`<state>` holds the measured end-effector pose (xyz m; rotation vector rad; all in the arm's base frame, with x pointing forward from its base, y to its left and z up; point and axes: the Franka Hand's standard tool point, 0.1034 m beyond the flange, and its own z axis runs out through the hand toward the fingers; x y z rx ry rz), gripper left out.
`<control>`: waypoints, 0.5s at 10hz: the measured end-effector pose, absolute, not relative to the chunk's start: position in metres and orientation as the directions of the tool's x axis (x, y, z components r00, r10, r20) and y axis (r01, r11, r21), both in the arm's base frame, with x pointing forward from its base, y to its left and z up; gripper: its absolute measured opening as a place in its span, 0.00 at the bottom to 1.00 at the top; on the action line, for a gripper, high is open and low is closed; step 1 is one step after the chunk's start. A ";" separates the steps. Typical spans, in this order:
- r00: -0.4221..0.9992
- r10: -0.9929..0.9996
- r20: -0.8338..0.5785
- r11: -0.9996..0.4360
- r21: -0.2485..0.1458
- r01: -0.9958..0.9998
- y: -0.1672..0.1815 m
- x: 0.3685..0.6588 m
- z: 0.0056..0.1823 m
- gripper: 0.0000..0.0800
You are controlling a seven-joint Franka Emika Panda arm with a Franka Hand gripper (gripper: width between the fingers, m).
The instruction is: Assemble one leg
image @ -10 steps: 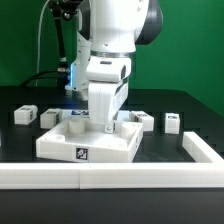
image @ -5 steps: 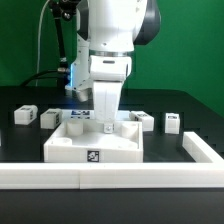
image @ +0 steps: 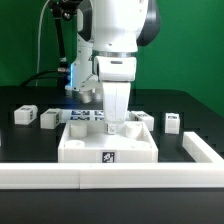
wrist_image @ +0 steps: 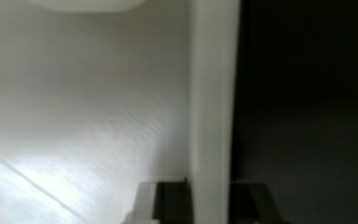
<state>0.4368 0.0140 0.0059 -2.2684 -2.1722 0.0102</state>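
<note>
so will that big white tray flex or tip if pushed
Probably stiff: the white tray looks thick and blocky. Unlikely to tip, since it lies wide and flat. It may slide on the smooth black table.

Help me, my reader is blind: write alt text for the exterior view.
A white robot arm reaches down at centre, its tool apparently clamped on the rim of a large shallow white plastic tray lying on a black table. Small white rectangular plastic legs sit loose on either side of the tray, and a low white barrier runs along the front.
</note>
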 end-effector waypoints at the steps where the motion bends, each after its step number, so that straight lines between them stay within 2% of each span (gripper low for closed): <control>1: 0.043 0.999 -0.004 -0.043 -0.005 0.999 0.014 0.437 0.006 0.08; 5: -0.027 1.000 0.008 0.027 0.012 1.000 0.044 0.462 0.005 0.08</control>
